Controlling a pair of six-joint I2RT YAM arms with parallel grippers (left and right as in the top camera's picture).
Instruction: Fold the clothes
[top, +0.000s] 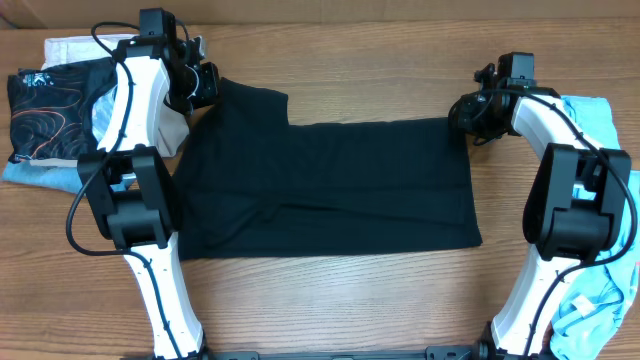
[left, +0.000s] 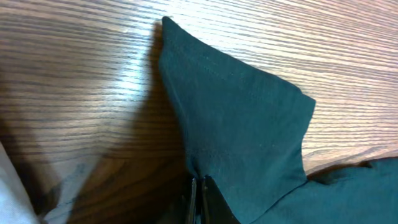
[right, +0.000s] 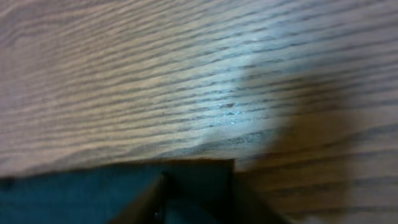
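A black T-shirt (top: 330, 185) lies spread flat across the middle of the wooden table, folded once lengthwise. My left gripper (top: 205, 85) is at its far left sleeve. In the left wrist view the jaws (left: 199, 193) are shut on the sleeve fabric (left: 236, 112), which looks dark teal there. My right gripper (top: 468, 118) is at the shirt's far right corner. In the right wrist view the jaws (right: 165, 199) are closing on the dark corner of cloth (right: 81, 193), blurred and in shadow.
A pile of clothes sits at the far left: a black patterned garment (top: 50, 110) on light blue cloth, and a white one (top: 70, 48) behind. Light blue clothes (top: 600, 115) lie at the right edge, down to the front right (top: 590, 310).
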